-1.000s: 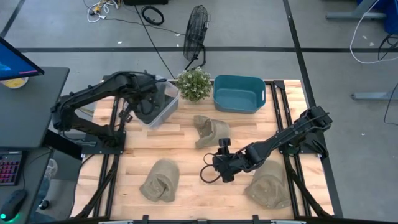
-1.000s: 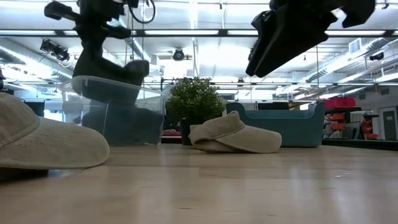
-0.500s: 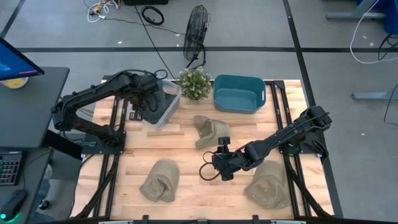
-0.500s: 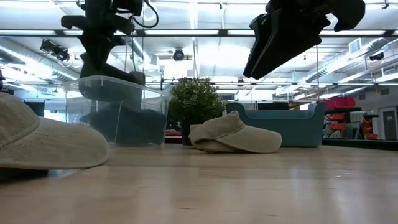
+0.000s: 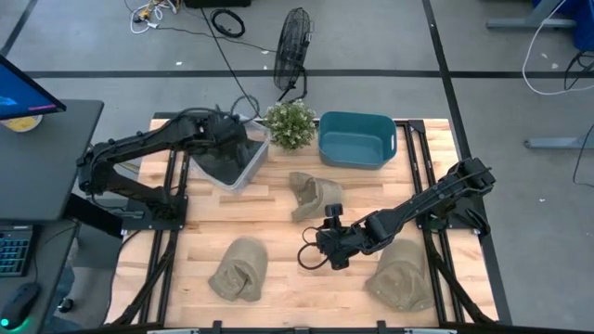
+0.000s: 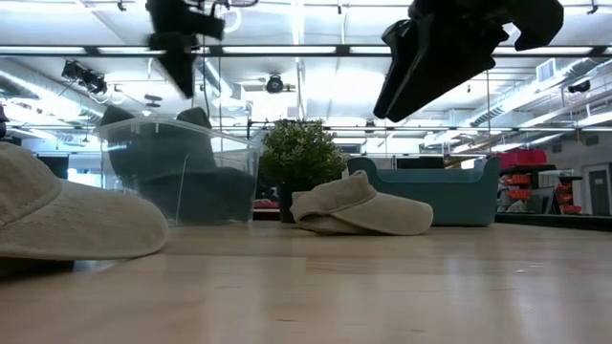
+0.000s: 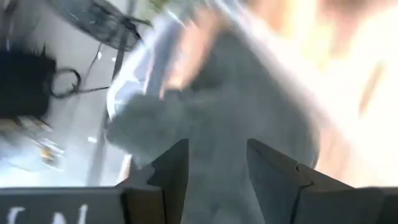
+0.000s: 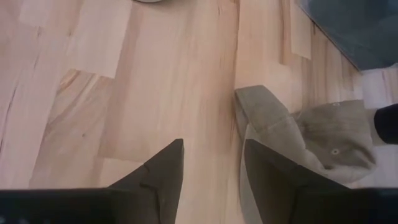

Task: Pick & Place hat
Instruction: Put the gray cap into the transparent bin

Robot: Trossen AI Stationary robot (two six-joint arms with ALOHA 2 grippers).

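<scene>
A dark grey hat (image 5: 221,163) lies inside a clear plastic bin (image 5: 252,154) at the far left of the table; through the bin's wall it shows in the low view as the dark hat (image 6: 182,177). My left gripper (image 6: 184,57) hangs open above the bin, clear of the hat (image 7: 230,93). Three tan hats rest on the wood: one at the centre (image 5: 314,195), one near left (image 5: 239,269), one near right (image 5: 404,275). My right gripper (image 5: 323,234) hovers open over bare wood, the centre tan hat (image 8: 305,137) just beyond its fingers.
A teal bin (image 5: 356,139) and a potted plant (image 5: 290,125) stand along the far edge, right of the clear bin. A fan (image 5: 293,46) stands on the floor behind the table. Bare wood lies between the three tan hats.
My left gripper has opened and let go of the dark grey hat, which has dropped into the clear bin. The gripper has stayed above the bin and gone a little toward the table's right. The bin still stands level.
</scene>
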